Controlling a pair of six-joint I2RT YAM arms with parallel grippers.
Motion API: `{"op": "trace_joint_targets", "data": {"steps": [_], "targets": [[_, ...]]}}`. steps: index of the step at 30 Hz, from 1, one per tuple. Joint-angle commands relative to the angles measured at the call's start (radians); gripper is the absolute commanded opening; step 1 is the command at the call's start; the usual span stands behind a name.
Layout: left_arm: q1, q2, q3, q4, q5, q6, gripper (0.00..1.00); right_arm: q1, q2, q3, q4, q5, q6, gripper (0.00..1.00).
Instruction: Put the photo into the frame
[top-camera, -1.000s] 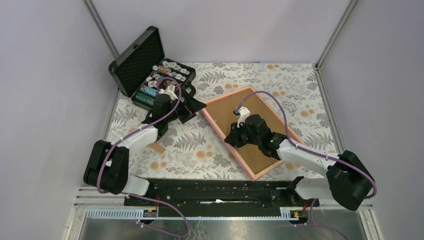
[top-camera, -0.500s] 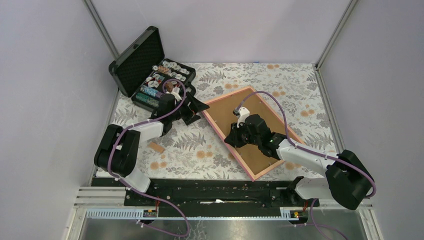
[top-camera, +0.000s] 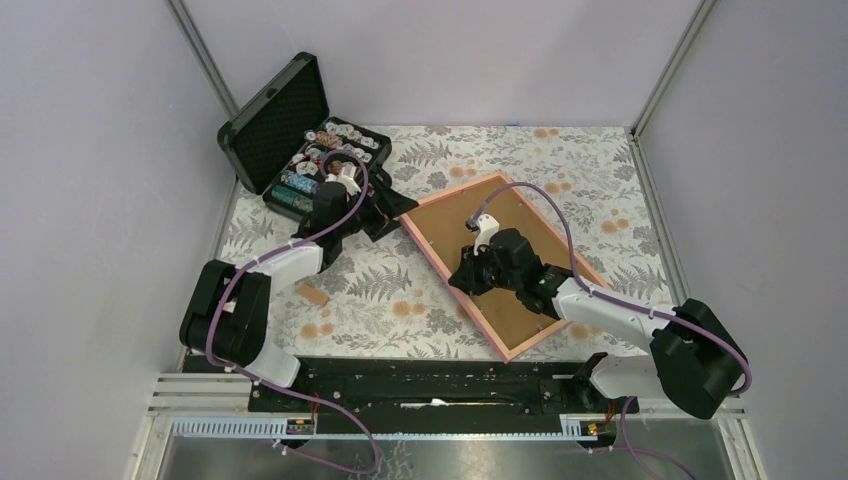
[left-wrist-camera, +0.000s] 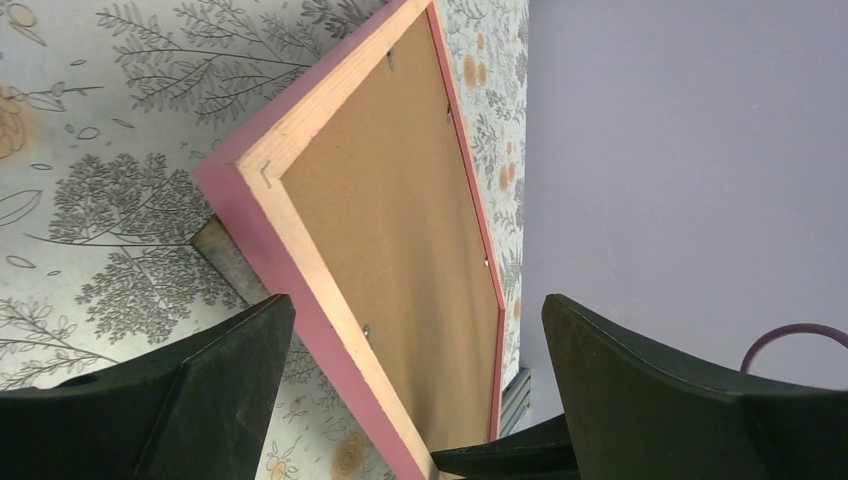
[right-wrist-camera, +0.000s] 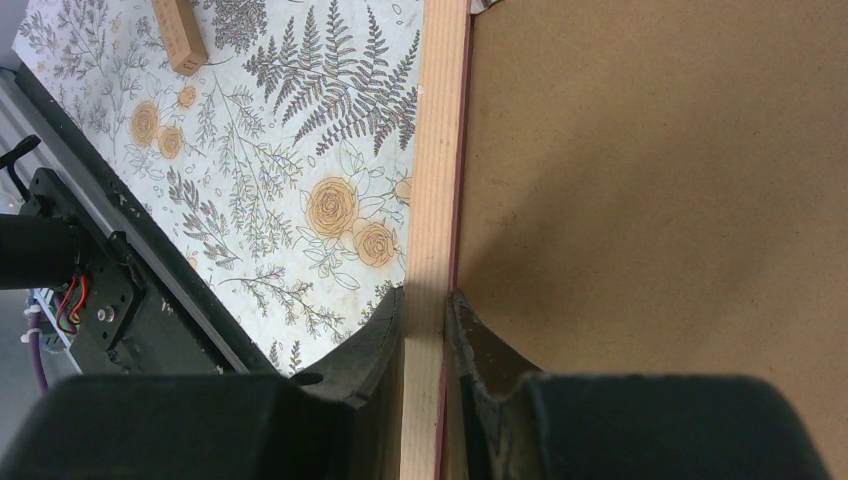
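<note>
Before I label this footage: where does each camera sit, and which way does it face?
Top external: above, behind the bases, looking down at the table; both arms show.
Left wrist: left arm, facing a corner of the frame; open jaws show.
Right wrist: right arm, over the frame's edge; jaws grip it.
All share the frame.

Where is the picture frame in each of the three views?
Top external: the frame lies right of centre, turned like a diamond.
Left wrist: it fills the middle, a corner pointing left.
Right wrist: its wooden edge runs top to bottom through the centre.
Shared landmark: the brown board inside it.
</note>
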Motion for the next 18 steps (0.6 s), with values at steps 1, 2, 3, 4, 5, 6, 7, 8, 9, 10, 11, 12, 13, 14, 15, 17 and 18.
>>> {"op": "trace_joint_targets", "data": {"steps": [1, 2, 3, 4, 5, 6, 7, 8, 9, 10, 11, 12, 13, 14, 15, 17, 18], "targets": [[-0.013, 0.015, 0.045, 0.058, 0.021, 0.002, 0.99, -0.01, -0.015, 0.037, 0.108, -0.028, 0.012, 0.0], [-0.013, 0.023, 0.039, 0.077, 0.025, -0.009, 0.99, -0.01, -0.017, 0.037, 0.108, -0.029, 0.012, 0.0], [-0.013, 0.028, 0.031, 0.088, 0.024, -0.015, 0.99, -0.01, -0.018, 0.039, 0.106, -0.029, 0.012, 0.0], [-0.013, 0.034, 0.031, 0.091, 0.023, -0.016, 0.99, -0.01, -0.021, 0.038, 0.106, -0.029, 0.013, 0.0], [-0.013, 0.039, 0.033, 0.09, 0.023, -0.012, 0.99, -0.01, -0.022, 0.038, 0.104, -0.031, 0.013, 0.0], [-0.012, 0.046, 0.035, 0.09, 0.023, -0.01, 0.99, -0.01, -0.024, 0.038, 0.105, -0.032, 0.013, 0.0], [-0.012, 0.057, 0.036, 0.092, 0.024, -0.01, 0.99, -0.01, -0.025, 0.038, 0.106, -0.033, 0.013, 0.0], [-0.013, 0.062, 0.037, 0.092, 0.023, -0.011, 0.99, -0.01, -0.025, 0.04, 0.106, -0.035, 0.014, 0.0], [-0.013, 0.068, 0.036, 0.095, 0.022, -0.011, 0.99, -0.01, -0.026, 0.04, 0.107, -0.036, 0.015, 0.0], [-0.013, 0.072, 0.032, 0.102, 0.022, -0.016, 0.99, -0.009, -0.027, 0.042, 0.106, -0.036, 0.016, 0.0], [-0.013, 0.076, 0.029, 0.112, 0.023, -0.021, 0.99, -0.01, -0.028, 0.042, 0.106, -0.038, 0.018, 0.0], [-0.014, 0.08, 0.027, 0.116, 0.024, -0.022, 0.99, -0.01, -0.029, 0.043, 0.107, -0.039, 0.018, 0.0], [-0.014, 0.083, 0.027, 0.116, 0.024, -0.021, 0.99, -0.01, -0.029, 0.043, 0.106, -0.039, 0.017, 0.0], [-0.014, 0.087, 0.025, 0.117, 0.023, -0.022, 0.99, -0.01, -0.029, 0.043, 0.106, -0.04, 0.018, 0.0], [-0.014, 0.092, 0.025, 0.118, 0.023, -0.023, 0.99, -0.01, -0.029, 0.044, 0.106, -0.042, 0.018, 0.0], [-0.016, 0.102, 0.021, 0.129, 0.025, -0.03, 0.99, -0.01, -0.027, 0.049, 0.107, -0.049, 0.02, 0.0], [-0.017, 0.108, 0.019, 0.135, 0.025, -0.034, 0.99, -0.01, -0.025, 0.049, 0.11, -0.055, 0.02, 0.0]]}}
